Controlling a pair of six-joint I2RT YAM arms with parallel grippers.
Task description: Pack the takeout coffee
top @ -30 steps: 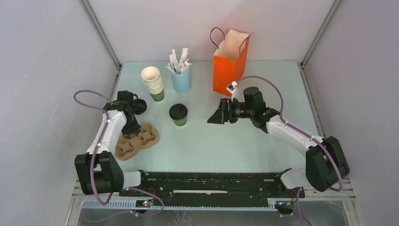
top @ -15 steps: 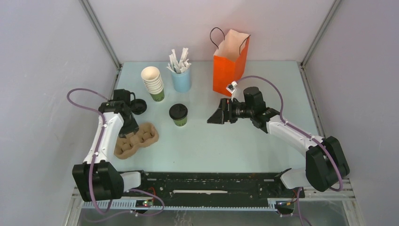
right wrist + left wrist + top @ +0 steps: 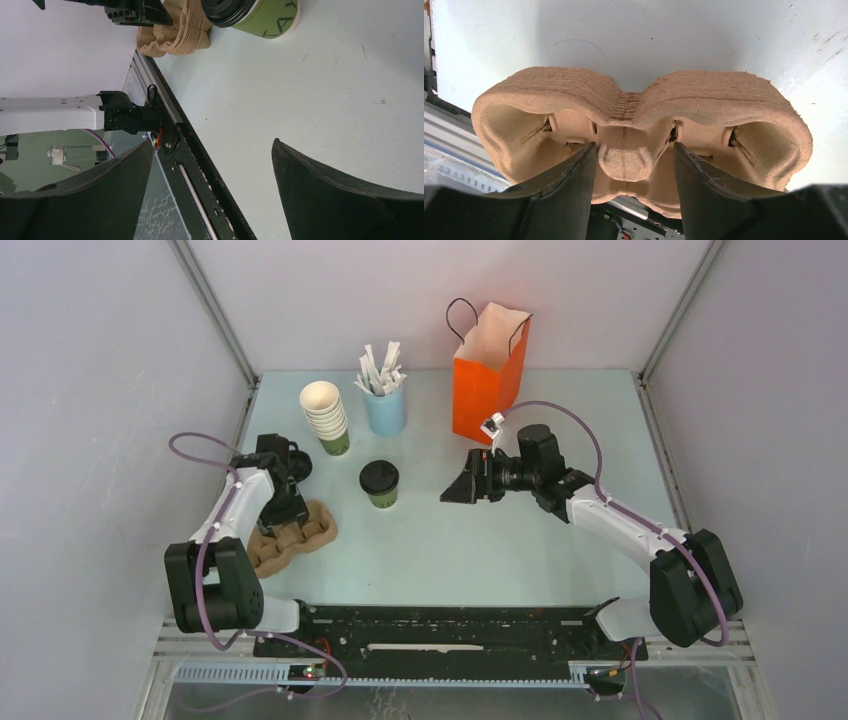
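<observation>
Two pairs spread: my left fingers [image 3: 569,190] straddled the pulp cup carrier's [image 3: 639,100] centre post, likely positioning it; my right fingers [image 3: 320,185], empty, faced the lidded green coffee cup [image 3: 379,483] standing on the desk [image 3: 480,550], ready to grab.

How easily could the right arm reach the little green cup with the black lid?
Probably easily. The right gripper is open and faces the green cup, with only table between them; nothing seems to block the way.
</observation>
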